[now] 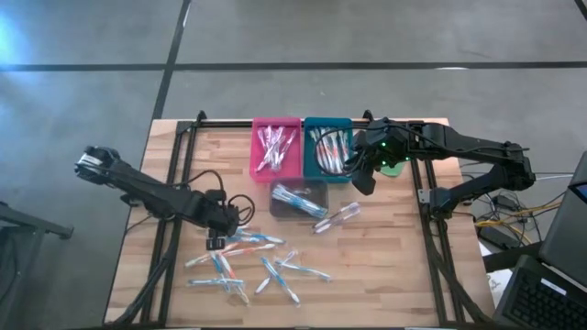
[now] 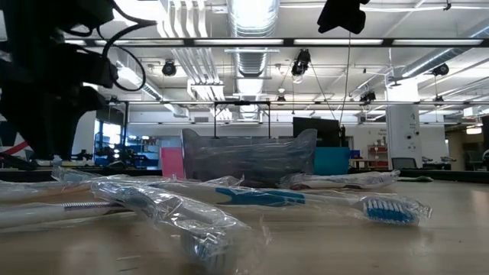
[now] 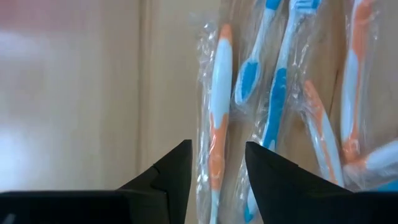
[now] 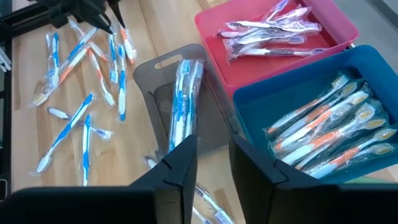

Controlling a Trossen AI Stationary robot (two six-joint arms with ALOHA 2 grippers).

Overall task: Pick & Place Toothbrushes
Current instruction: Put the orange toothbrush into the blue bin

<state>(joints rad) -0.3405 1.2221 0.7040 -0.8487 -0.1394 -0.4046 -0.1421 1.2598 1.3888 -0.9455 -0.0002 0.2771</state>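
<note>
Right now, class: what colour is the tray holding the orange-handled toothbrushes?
Blue. The blue tray with the orange-handled toothbrushes shows best in the right wrist view.

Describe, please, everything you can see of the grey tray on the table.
The grey tray is a smoky, see-through plastic bin with a slot handle cut into one end wall. It sits upright on the wooden table, just in front of the pink tray and the blue tray, close against them. Inside lie a few wrapped blue-and-white toothbrushes, lengthwise. The right gripper hovers high up to the right of it, jaws open and empty.
</note>
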